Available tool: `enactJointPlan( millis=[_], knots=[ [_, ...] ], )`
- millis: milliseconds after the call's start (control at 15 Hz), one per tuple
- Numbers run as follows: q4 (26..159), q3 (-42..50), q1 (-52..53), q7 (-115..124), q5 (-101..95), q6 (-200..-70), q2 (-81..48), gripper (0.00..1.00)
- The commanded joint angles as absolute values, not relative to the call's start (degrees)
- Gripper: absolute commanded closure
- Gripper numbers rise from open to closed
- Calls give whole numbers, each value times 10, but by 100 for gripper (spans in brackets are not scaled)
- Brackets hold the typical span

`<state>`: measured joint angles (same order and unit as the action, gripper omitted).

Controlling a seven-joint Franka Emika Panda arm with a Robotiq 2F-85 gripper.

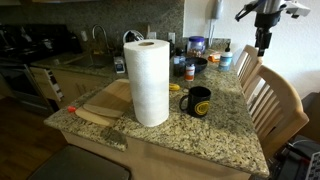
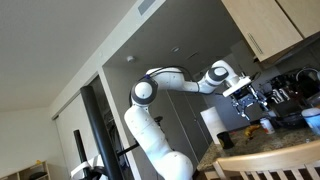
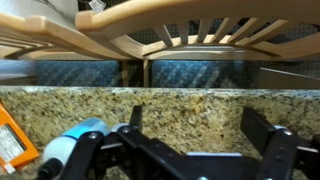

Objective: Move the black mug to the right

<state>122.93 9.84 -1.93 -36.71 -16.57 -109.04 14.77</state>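
The black mug [image 1: 198, 101] stands on the granite counter [image 1: 225, 125], just beside the paper towel roll [image 1: 149, 82], with its yellow emblem and loop handle showing. My gripper [image 1: 262, 44] hangs high in the air above the far end of the counter, well away from the mug. It also shows in an exterior view [image 2: 247, 98]. In the wrist view the gripper [image 3: 203, 125] is open and empty, with bare granite [image 3: 190, 110] between its fingers. The mug is out of the wrist view.
A wooden cutting board [image 1: 103, 101] lies by the roll. Blue-lidded jars and bottles [image 1: 190, 68] stand at the back. Wooden chairs [image 1: 272, 100] line the counter's edge and show in the wrist view [image 3: 190, 35]. A blue-and-white bottle stands near the fingers.
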Motion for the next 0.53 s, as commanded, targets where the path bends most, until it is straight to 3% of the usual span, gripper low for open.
enactJointPlan(
  millis=[0,467],
  knots=[
    [1261,73,2,-425,-164,-1087,143,0],
    [1266,61,7,-458,-157,-1087,131,0]
  ],
)
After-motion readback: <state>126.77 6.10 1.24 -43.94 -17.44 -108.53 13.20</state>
